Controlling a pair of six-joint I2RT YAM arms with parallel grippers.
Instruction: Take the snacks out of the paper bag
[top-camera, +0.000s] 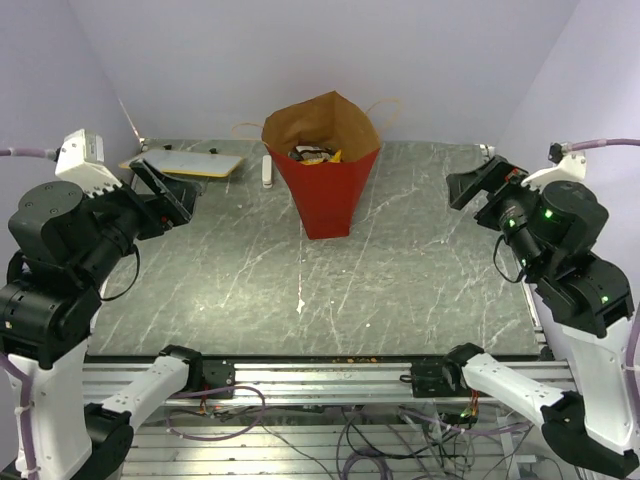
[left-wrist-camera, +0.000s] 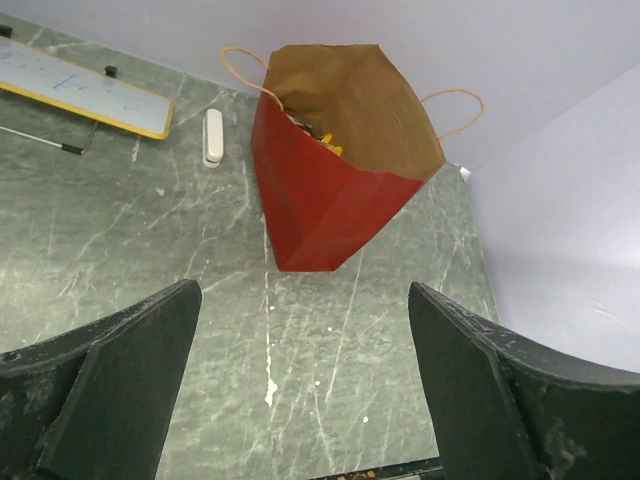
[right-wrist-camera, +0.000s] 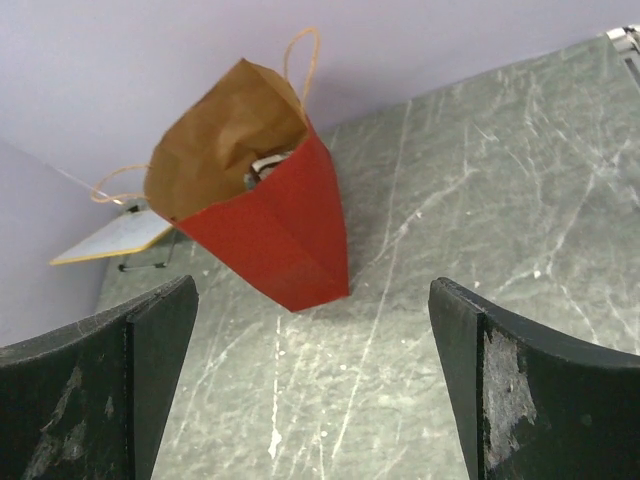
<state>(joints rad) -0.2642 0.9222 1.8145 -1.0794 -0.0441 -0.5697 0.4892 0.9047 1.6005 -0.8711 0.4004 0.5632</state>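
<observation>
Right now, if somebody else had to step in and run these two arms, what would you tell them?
Left pincer: open, empty, above the left side of the table.
Right pincer: open, empty, above the right side.
Paper bag: stands open at the far middle of the table, snacks inside.
Done: no snack is out yet.
Left: lift out all of them.

Table (top-camera: 400, 260): dark grey-green stone-look top, pale veins, white fleck (top-camera: 300, 303) at centre of top view.
- Paper bag (top-camera: 325, 175): red outside, brown inside, upright, mouth open, upper centre.
- Whiteboard (top-camera: 185, 162): yellow-edged, flat, upper left.
- White oblong item (top-camera: 267, 170): between whiteboard and bag, apart from both.
- Thin black-tipped metal leg of the whiteboard's stand: just below whiteboard in left wrist view.
- Small crumbs (top-camera: 350, 355): along bottom edge.
</observation>
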